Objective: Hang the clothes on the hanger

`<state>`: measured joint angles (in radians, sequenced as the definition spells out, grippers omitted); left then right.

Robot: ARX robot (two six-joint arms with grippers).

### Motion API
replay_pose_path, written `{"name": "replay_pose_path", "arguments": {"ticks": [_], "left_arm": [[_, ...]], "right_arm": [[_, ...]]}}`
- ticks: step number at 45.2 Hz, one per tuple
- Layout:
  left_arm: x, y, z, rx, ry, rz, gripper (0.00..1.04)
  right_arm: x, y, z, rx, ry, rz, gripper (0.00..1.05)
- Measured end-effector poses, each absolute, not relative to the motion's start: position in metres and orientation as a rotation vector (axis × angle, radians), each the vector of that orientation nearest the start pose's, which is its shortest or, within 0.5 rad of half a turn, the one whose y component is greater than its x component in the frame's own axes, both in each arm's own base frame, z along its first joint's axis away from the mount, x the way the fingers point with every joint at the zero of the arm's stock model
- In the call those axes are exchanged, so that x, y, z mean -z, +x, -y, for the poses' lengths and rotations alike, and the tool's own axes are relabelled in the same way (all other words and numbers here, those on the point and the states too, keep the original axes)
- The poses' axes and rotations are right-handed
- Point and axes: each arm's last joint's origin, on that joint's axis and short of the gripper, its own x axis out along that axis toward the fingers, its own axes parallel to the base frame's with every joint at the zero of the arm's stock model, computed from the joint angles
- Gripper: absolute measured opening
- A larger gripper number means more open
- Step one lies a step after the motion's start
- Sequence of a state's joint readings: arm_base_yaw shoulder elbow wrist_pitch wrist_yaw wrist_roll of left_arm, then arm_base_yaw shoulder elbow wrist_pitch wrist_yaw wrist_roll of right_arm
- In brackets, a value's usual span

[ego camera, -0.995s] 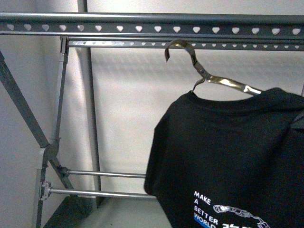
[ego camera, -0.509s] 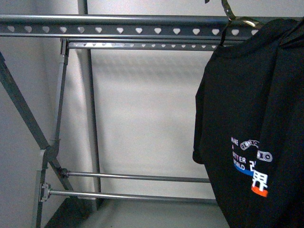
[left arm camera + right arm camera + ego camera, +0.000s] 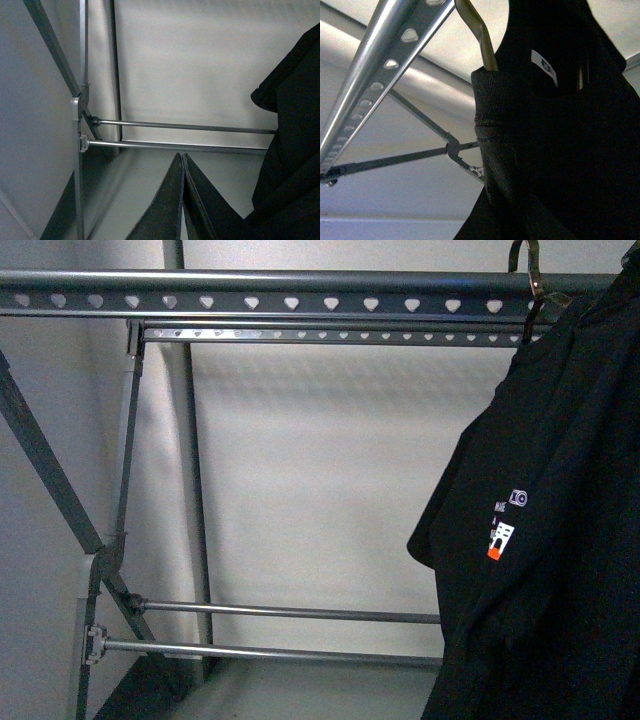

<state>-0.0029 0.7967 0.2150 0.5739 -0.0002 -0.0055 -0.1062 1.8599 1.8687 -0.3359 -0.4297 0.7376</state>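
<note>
The clothes [image 3: 560,540], a black T-shirt on a small brass-coloured coat hanger [image 3: 530,280], now sit at the far right of the front view. A second ago they hung lower and nearer the middle, with the hook clearly under the top rail of the hanger [image 3: 300,285], the grey rack with its row of heart-shaped holes. Half a second ago the hook had reached rail height. It now curves up past the rail's upper edge, and the shirt has turned nearly edge-on, so only a narrow strip of its print shows. In the right wrist view the coat hanger's neck [image 3: 477,35] rises out of the collar just beside the rack's rail [image 3: 385,65], but the frame cuts off the hook's tip, so whether it has passed over the rail cannot be told. I judge that the lift is done and that seating the hook on the rail remains. That move calls for a short carry across the rail, then a lowering, with the shirt kept from swinging. The right pincer cannot be made out against the black cloth [image 3: 560,150], but it must be bearing the load. The left pincer [image 3: 182,200] hangs low near the rack's lower rods [image 3: 185,127], its fingers pressed together on nothing, apart from the shirt's edge [image 3: 295,125].
</note>
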Motion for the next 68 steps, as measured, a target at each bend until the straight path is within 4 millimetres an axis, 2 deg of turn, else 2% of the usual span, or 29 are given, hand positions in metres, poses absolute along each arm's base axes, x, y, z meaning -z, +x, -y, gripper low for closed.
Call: {"name": "replay_pose_path", "arguments": {"ticks": [10,15,21,25,30,35,37,39,43,45,48,49,50,52,54,55,58,60,63,64,68], "left_arm": [[-0.192,0.152,0.0,0.003,-0.005,-0.003,0.04],[-0.187,0.146,0.0,0.002,-0.005,-0.004,0.04],[-0.182,0.138,0.0,0.003,-0.005,-0.004,0.04],[-0.18,0.133,0.0,0.003,-0.005,-0.002,0.04],[-0.177,0.129,0.0,0.002,-0.005,-0.003,0.04],[-0.175,0.126,0.0,0.003,-0.005,-0.001,0.04],[-0.172,0.125,0.0,0.003,-0.005,0.011,0.04],[-0.172,0.124,0.0,-0.001,-0.004,0.015,0.04],[-0.173,0.121,0.0,0.001,-0.004,0.021,0.04],[-0.173,0.119,0.0,0.002,-0.004,0.024,0.04],[-0.173,0.117,0.0,0.002,-0.004,0.022,0.04],[-0.173,0.117,0.0,0.002,-0.004,0.022,0.04],[-0.173,0.116,0.0,0.002,-0.004,0.023,0.04],[-0.173,0.115,0.0,0.002,-0.003,0.023,0.04],[-0.173,0.114,0.0,0.002,-0.003,0.023,0.04],[-0.173,0.113,0.0,0.001,-0.003,0.023,0.04],[-0.173,0.112,0.0,0.002,-0.003,0.023,0.04],[-0.173,0.111,0.0,0.001,-0.003,0.022,0.04],[-0.173,0.11,0.0,0.002,-0.003,0.026,0.04],[-0.173,0.11,0.0,0.002,-0.003,0.026,0.04],[-0.172,0.108,0.0,0.002,-0.003,0.02,0.04]], "right_arm": [[-0.38,0.443,0.025,-0.14,0.85,-0.447,0.03],[-0.365,0.445,0.016,-0.143,0.83,-0.458,0.03],[-0.328,0.433,0.002,-0.152,0.811,-0.511,0.03],[-0.321,0.419,-0.004,-0.161,0.796,-0.496,0.03],[-0.322,0.401,-0.004,-0.149,0.734,-0.422,0.18],[-0.333,0.386,0.001,-0.101,0.622,-0.235,0.34],[-0.339,0.376,0.006,-0.085,0.588,-0.143,0.41],[-0.351,0.356,0.012,-0.086,0.525,-0.009,0.52],[-0.372,0.309,0.019,-0.062,0.407,0.214,0.69],[-0.377,0.273,0.02,-0.058,0.345,0.304,0.8],[-0.369,0.224,0.015,-0.061,0.257,0.339,0.94],[-0.367,0.217,0.014,-0.059,0.241,0.345,0.96],[-0.361,0.202,0.011,-0.05,0.216,0.358,0.99],[-0.345,0.173,0.004,-0.029,0.159,0.345,0.98],[-0.33,0.153,-0.002,-0.022,0.119,0.321,0.97],[-0.318,0.135,-0.007,-0.003,0.101,0.274,0.94],[-0.294,0.106,-0.013,0.007,0.071,0.149,0.82],[-0.273,0.097,-0.014,-0.006,0.047,0.085,0.74],[-0.247,0.097,-0.013,-0.003,0.023,0.018,0.63],[-0.242,0.098,-0.013,-0.003,0.019,0.007,0.61],[-0.222,0.099,-0.009,-0.043,0.005,-0.023,0.39]]}}
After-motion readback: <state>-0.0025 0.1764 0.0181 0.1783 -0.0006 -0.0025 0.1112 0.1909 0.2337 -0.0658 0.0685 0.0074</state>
